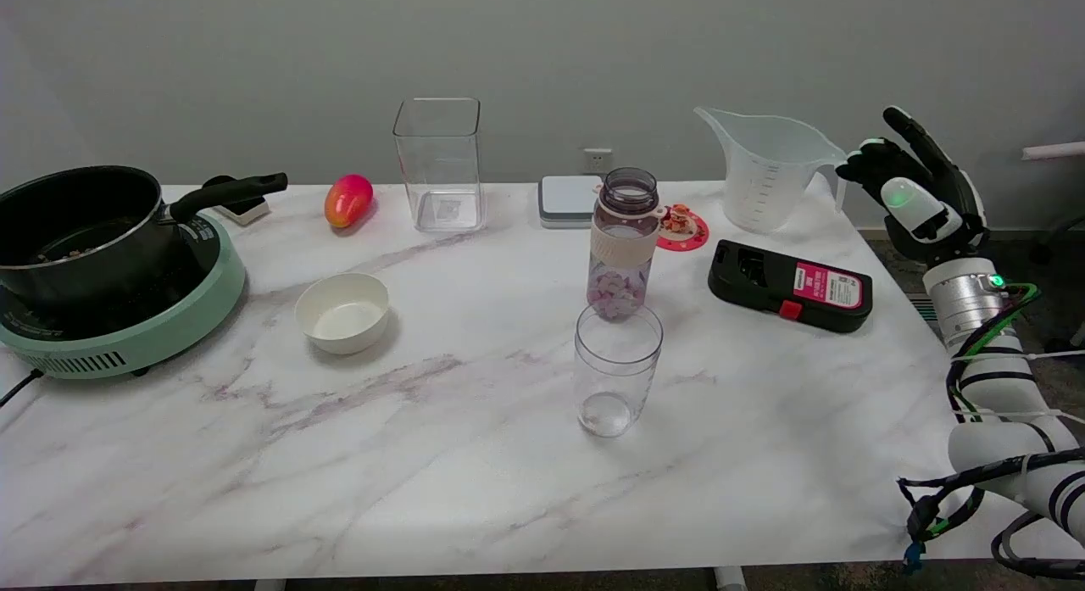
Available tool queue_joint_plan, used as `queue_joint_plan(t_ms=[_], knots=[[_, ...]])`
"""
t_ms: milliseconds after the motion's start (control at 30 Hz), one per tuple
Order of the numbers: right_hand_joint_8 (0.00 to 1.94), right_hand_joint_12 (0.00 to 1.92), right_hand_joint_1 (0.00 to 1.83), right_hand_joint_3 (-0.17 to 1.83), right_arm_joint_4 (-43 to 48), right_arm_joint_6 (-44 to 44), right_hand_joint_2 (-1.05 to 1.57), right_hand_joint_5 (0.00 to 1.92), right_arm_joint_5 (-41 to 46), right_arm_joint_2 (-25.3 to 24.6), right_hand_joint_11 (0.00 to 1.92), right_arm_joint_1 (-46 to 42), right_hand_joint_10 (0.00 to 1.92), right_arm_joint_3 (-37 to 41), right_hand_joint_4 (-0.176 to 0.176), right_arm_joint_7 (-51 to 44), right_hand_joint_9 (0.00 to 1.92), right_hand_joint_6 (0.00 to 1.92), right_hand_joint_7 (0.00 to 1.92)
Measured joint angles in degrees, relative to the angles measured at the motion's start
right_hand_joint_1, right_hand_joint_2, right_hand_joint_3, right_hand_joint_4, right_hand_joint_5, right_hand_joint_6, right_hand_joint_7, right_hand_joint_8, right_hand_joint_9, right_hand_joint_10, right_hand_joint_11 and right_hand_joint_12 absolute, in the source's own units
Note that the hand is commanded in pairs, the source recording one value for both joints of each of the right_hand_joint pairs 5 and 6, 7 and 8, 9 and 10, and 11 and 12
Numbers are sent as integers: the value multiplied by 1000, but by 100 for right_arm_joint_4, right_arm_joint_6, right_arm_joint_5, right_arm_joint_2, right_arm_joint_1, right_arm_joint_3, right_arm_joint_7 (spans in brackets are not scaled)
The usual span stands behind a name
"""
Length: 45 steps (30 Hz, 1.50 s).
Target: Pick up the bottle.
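Note:
The bottle [624, 243] stands upright near the middle of the table, with no cap on its mouth. It is clear purple with a cream band around its upper half and pale pieces at the bottom. My right hand [920, 188] hangs in the air beyond the table's right edge, well to the right of the bottle. Its fingers are spread and it holds nothing.
A clear glass [616, 370] stands just in front of the bottle. A black device with a red label [790, 285] lies between bottle and hand, a measuring jug [767, 169] behind it. Further left are a clear box [439, 164], a mango [347, 199], a white bowl [342, 312] and a pot [80, 226] on a green cooker.

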Motion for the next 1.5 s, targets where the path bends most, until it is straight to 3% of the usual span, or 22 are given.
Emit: queue_joint_plan(t_ms=[67,133,233,600,1033,1367,1433,1500], knots=[[928,955,1281,988,-23,-5,-243,669,20,6,955,3,945,-22,0,42,945,669,928],[1027,1168,1243,1054,-73,-4,-158,904,44,0,1168,6,1136,-36,0,63,1136,904,1027],[1171,1325,1227,1109,-122,-4,34,1263,69,-12,1325,12,1274,-58,0,86,1274,1263,1171],[1216,1379,1228,1093,-207,-104,171,1331,103,-170,1379,79,1310,-117,0,136,1310,1331,1216],[1197,1378,1238,1119,-291,-163,142,1268,77,-284,1378,157,1301,-178,0,146,1301,1268,1197],[1086,1256,1282,1245,-365,-193,-205,833,-285,-300,1256,286,1230,-238,0,143,1230,833,1086],[1048,1208,1292,1157,-370,-194,-244,701,-377,-300,1208,332,1096,-290,0,146,1096,701,1048],[949,969,1312,1064,-371,-198,-289,582,-475,-294,969,409,909,-390,0,150,909,582,949]])
